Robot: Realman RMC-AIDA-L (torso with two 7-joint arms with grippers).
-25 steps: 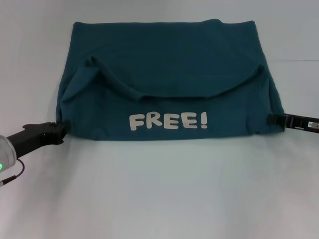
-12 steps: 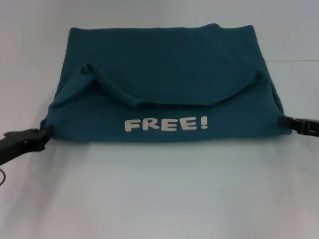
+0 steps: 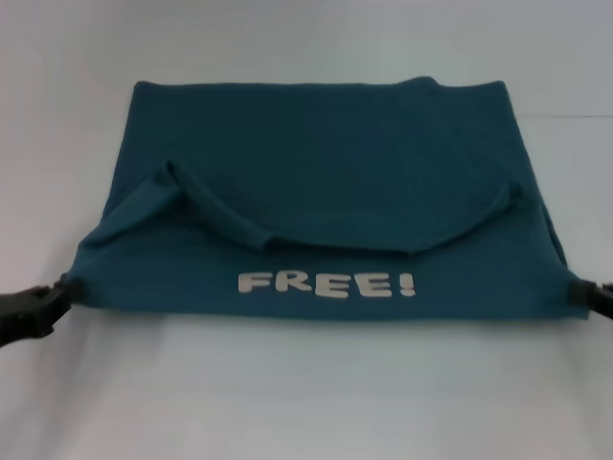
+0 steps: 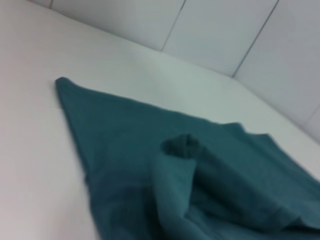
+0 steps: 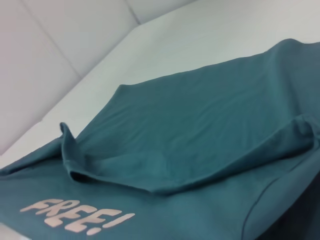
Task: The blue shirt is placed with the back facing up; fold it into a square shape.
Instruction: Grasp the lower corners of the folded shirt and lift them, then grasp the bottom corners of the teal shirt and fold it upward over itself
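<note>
The blue shirt [image 3: 316, 182] lies on the white table [image 3: 306, 393], folded over once, with its white word "FREE!" [image 3: 327, 284] facing up near the front edge. The left gripper [image 3: 43, 302] is at the shirt's front left corner and the right gripper [image 3: 592, 292] is at its front right corner, each squeezed tight on the cloth. I think 1 fold is done, but the shirt is wide, not square, so more folding is left
</note>
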